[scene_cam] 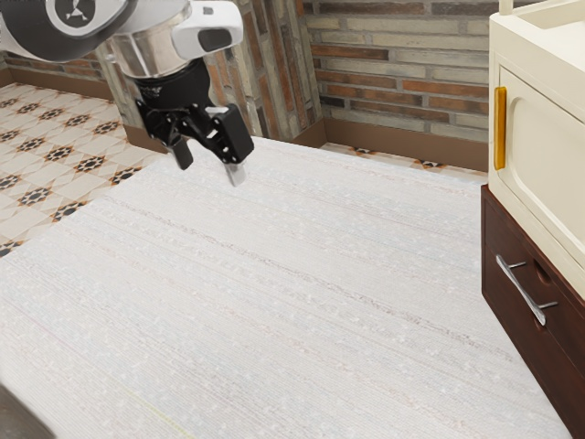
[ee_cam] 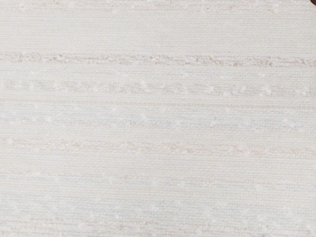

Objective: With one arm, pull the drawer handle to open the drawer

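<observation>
Exterior view: the Franka arm comes in from the upper left, its white and silver links leading down to the black two-finger gripper. The hand hangs above the pale, striped tabletop, pointing downward with a slight lean toward the exterior view's right. Its two fingers stand spread, a clear gap between them and nothing held, so the gripper is open; one finger ends in a light grey tip.

Well apart from the hand, at the exterior view's right, the silver bar handle is mounted on the dark brown wooden drawer front. It is a slim, straight bar, carried clear of the wood by two thin posts. Its long axis runs along the front, slanting down toward the exterior view's right, and its outer side looks out over the tabletop toward the exterior view's left. Above the drawer is a cream cabinet door with a recessed panel, and on its edge a golden-yellow handle stands upright.

Wrist view: under the hand lies the tabletop's woven surface, crossed by parallel bands of faint grey and pinkish flecks, with a dark brown sliver at one corner
</observation>
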